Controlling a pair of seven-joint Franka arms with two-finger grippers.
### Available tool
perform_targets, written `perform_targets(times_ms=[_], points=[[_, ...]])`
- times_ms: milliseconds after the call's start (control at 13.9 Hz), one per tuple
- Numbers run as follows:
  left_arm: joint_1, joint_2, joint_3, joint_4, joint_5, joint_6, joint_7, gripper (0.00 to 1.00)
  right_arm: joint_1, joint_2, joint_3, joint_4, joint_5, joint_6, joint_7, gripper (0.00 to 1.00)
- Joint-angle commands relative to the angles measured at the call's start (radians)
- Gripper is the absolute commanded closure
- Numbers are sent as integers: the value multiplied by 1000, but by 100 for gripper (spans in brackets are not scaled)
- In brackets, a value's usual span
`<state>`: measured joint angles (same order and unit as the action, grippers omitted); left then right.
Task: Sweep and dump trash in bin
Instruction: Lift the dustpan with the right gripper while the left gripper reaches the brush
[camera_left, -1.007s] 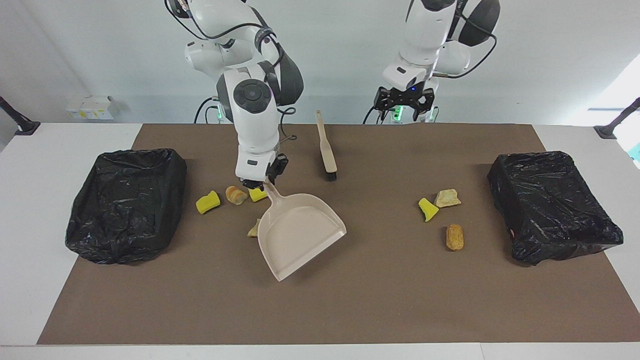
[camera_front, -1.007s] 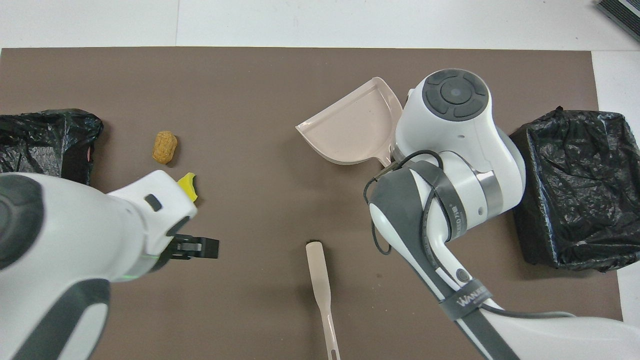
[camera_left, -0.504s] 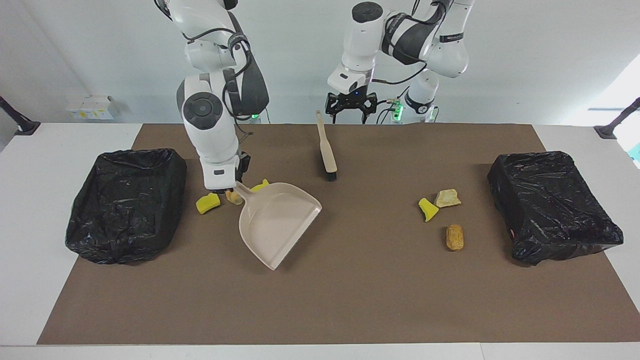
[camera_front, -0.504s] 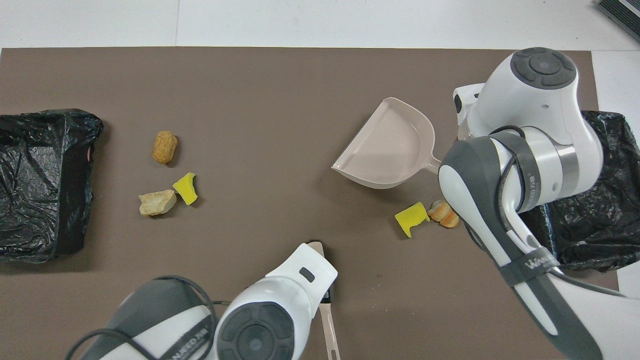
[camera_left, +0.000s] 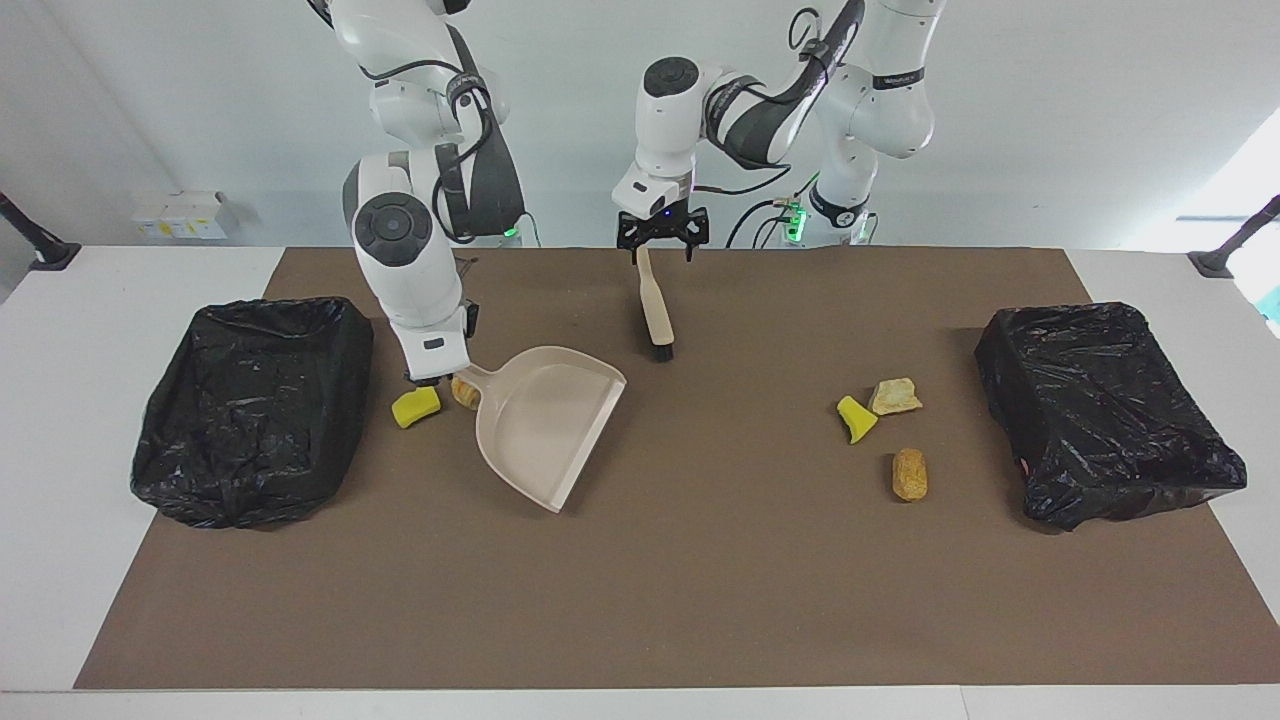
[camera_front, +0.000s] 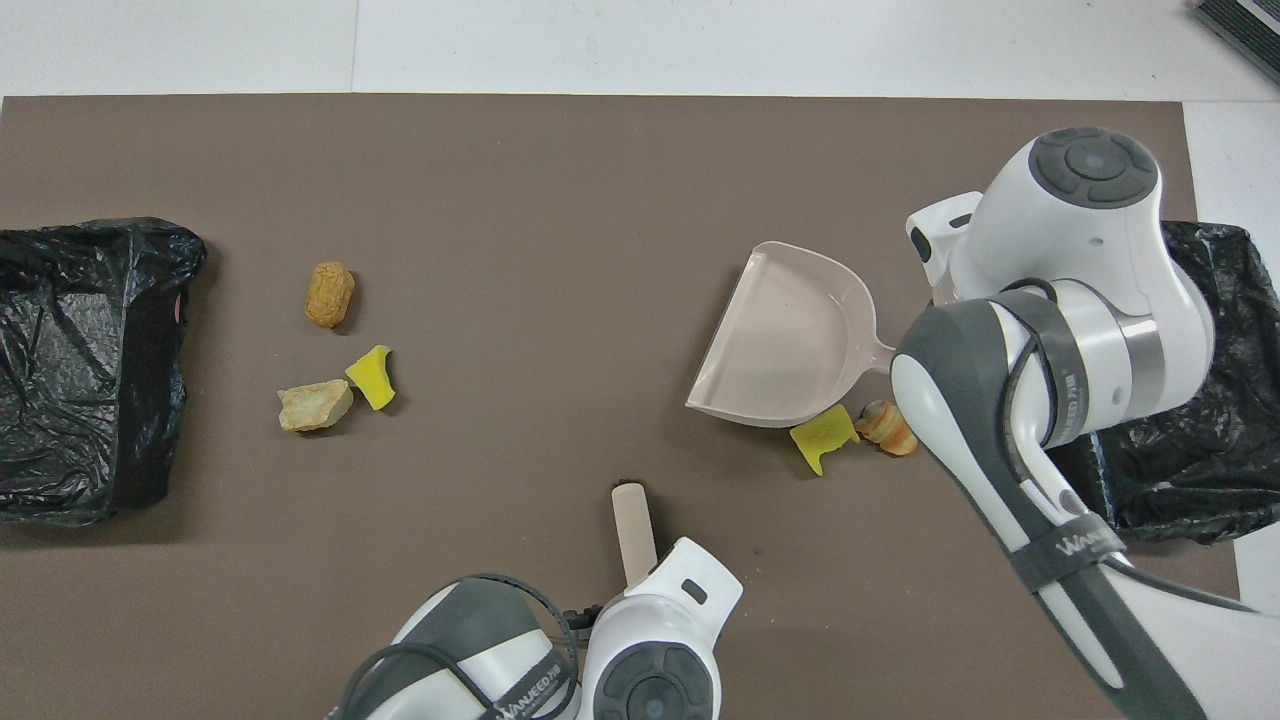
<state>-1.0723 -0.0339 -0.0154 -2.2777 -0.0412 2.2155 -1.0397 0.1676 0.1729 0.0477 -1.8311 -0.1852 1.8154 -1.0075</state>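
Your left gripper (camera_left: 660, 250) hangs wide open right over the brush (camera_left: 655, 305) handle - which runs toward the robots - while the right gripper (camera_left: 432, 377) stays clamped on the dustpan (camera_left: 545, 420).

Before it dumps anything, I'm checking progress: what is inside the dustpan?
Nothing: the dustpan is bare inside in both views. A yellow sponge piece and a bread chunk lie outside, right beside it. Anything under it is hidden.

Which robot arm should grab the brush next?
The left arm, probably. Its open left gripper is already over the brush handle, while the right gripper is busy holding the dustpan.
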Motion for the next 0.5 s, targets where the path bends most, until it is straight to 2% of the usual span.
perform_targets(times_ms=[0,72,144,432], points=[[-58,24,18,-43,-9,68,-34,0,4,-52,4,-69,-49,54,-72,100],[-76,63,20,-43,-9,97,-42,0,15,-53,6,-76,-71,70,-88,100],[-74,69,22,-39,-9,93,-42,0,35,-52,4,-88,-82,87,-89,100],[-52,52,25,-20,-9,58,-34,0,41,-58,6,-119,-82,125,-91,100]])
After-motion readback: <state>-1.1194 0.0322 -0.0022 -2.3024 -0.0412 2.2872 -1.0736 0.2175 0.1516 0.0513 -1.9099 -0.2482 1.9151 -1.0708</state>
